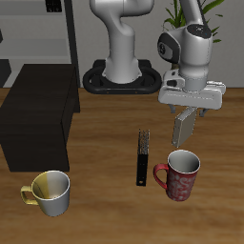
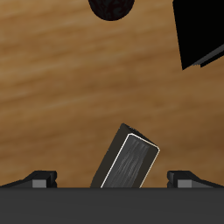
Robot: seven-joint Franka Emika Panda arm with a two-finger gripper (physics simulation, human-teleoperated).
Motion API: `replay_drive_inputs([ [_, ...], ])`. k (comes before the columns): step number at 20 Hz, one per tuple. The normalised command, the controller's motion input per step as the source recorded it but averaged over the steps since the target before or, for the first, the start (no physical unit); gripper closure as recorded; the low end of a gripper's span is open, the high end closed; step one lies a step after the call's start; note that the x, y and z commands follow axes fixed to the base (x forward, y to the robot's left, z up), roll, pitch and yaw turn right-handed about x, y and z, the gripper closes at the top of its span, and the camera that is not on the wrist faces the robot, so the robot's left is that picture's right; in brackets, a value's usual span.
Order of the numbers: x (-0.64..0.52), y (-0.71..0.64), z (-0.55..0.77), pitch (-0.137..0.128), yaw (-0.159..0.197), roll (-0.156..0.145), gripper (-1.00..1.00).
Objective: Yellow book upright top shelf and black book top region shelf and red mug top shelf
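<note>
The yellow book (image 1: 187, 129), small and greyish, stands just behind the red mug (image 1: 178, 176). My gripper (image 1: 185, 122) is right over it, its fingers (image 2: 42, 179) spread wide to either side of the book (image 2: 131, 162) and open. The black book (image 1: 143, 157) stands upright on the table beside the red mug. The shelf (image 1: 38, 119), a low black cabinet, stands at the far side of the table from the gripper, its flat top bare. The red mug's dark lower side shows in the wrist view.
A white-and-yellow mug (image 1: 50, 191) stands near the table's front edge, in front of the shelf. A black shape (image 2: 203, 31) shows in the wrist view; I cannot tell whether it is the black book or the shelf. The robot's base (image 1: 119, 76) is at the back.
</note>
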Motion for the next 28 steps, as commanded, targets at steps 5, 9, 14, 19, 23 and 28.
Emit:
replay_drive_inputs([
  [5, 0.03, -0.21, -0.26, 0.052, -0.053, -0.003, -1.0],
  [9, 0.04, -0.03, -0.17, 0.064, -0.017, 0.022, -1.0],
  [14, -0.06, -0.01, 0.0, 0.025, -0.031, 0.061, 1.0],
  [19, 0.04, -0.09, 0.09, 0.025, -0.044, 0.015, 1.0],
  [23, 0.05, -0.12, 0.12, 0.006, 0.022, 0.002, 1.0],
  [28, 0.14, -0.48, 0.51, -0.009, 0.066, -0.029, 1.0],
])
